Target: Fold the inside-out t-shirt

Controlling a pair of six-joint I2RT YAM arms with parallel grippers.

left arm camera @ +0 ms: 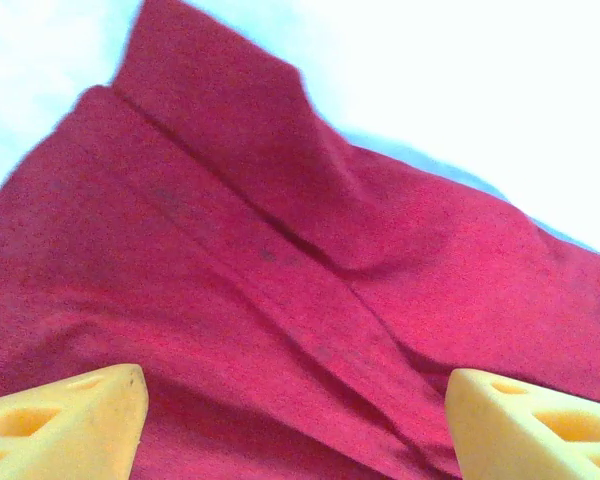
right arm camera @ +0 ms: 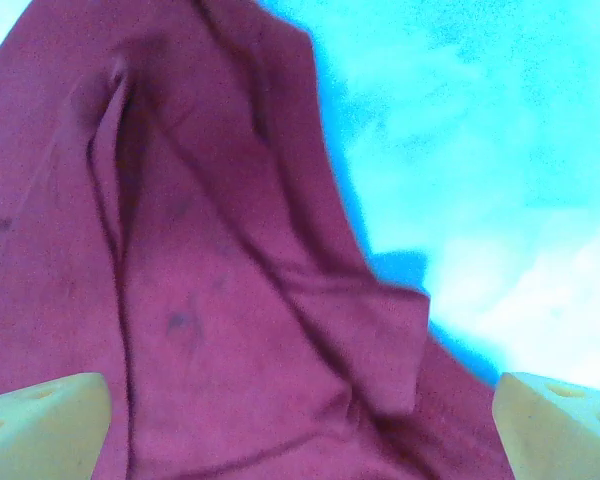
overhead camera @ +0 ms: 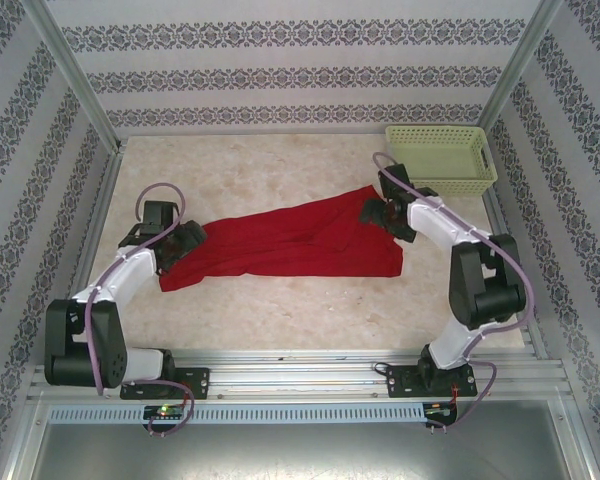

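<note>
The inside-out t-shirt (overhead camera: 290, 245) lies as a long, rumpled red band across the middle of the table. My left gripper (overhead camera: 185, 240) hovers at its left end. In the left wrist view this gripper (left arm camera: 295, 430) is open, its yellow fingertips (left arm camera: 65, 420) wide apart above creased red cloth (left arm camera: 280, 260). My right gripper (overhead camera: 380, 212) is at the shirt's upper right end. In the right wrist view it (right arm camera: 300, 430) is open too, its fingertips (right arm camera: 555, 425) spread over folded cloth (right arm camera: 220, 280), with nothing clamped.
A pale green lattice basket (overhead camera: 440, 158) stands at the back right corner, just behind the right arm. Patterned walls close in the table on three sides. Bare marbled tabletop (overhead camera: 280, 170) shows behind the shirt and in front of it (overhead camera: 300, 310).
</note>
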